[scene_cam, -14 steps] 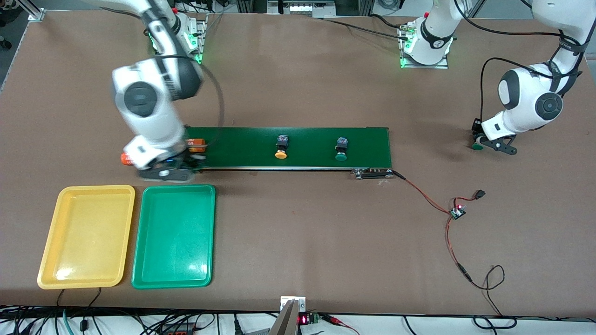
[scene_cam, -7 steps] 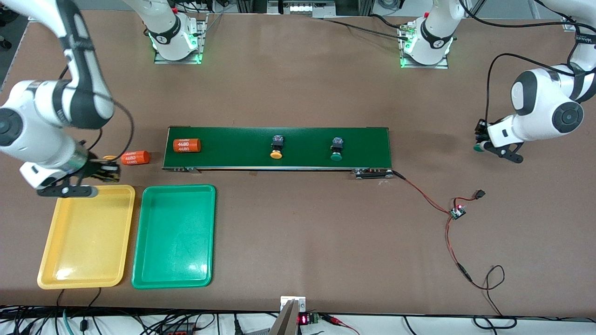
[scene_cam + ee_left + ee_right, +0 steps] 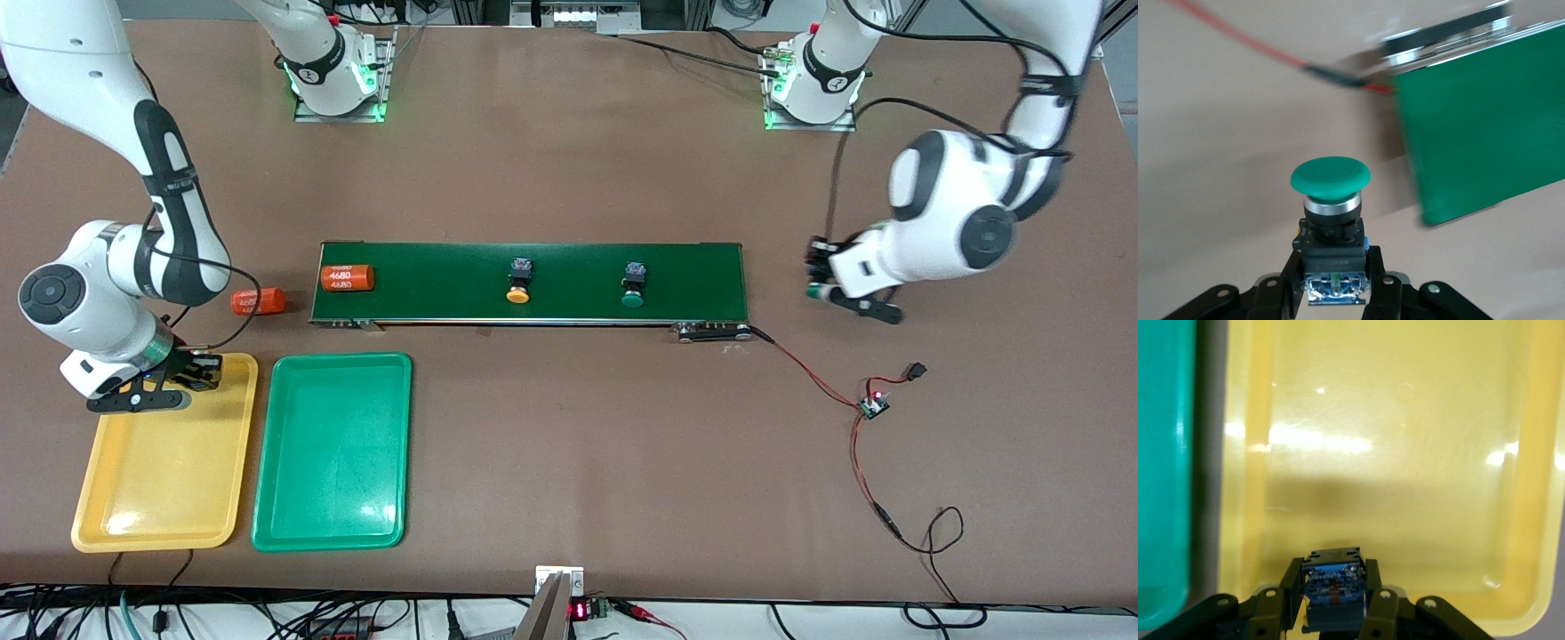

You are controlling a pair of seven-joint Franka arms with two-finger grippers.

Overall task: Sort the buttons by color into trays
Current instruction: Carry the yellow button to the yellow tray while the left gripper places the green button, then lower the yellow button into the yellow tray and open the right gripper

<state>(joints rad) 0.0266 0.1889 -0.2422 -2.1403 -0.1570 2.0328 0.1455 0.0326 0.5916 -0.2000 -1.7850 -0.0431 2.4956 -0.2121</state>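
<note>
The right gripper (image 3: 191, 373) clenches a button (image 3: 1333, 581) over the yellow tray (image 3: 160, 498) — presumably a yellow one, matching; the left gripper (image 3: 822, 280) grasps a green button (image 3: 1330, 179) over bare table beside the belt (image 3: 693, 276); two buttons wait on the belt.

You have a brown table (image 3: 569, 462). On it lie a green belt (image 3: 533, 283), an orange cylinder (image 3: 258, 301) just off the belt's end toward the right arm, a yellow tray (image 3: 98, 471) and green tray (image 3: 333, 533) side by side nearer the camera, and a wired board (image 3: 873, 407).
</note>
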